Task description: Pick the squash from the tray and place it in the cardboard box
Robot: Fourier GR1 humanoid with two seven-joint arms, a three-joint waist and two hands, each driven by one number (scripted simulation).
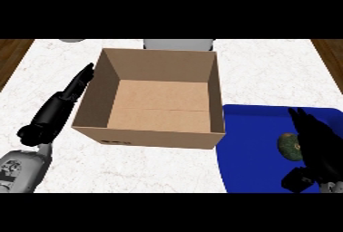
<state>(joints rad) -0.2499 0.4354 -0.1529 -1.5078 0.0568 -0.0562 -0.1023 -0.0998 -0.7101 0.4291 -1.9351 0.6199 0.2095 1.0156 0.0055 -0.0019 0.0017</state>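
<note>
An open cardboard box (127, 131) stands in the middle of the counter with nothing inside it. To its right lies a blue tray (251, 140). On the tray rests a dark green squash (289, 147), partly hidden by my right hand (320, 147). That hand lies along the squash's right side, fingers stretched toward the far edge and the thumb low at the near side, not curled round the squash. My left hand (57, 108) lies open and straight against the box's left wall.
The counter is white marble with wooden floor showing at both far corners. A grey object (178, 44) sits behind the box at the far edge, and another grey thing (72, 40) shows at the far left.
</note>
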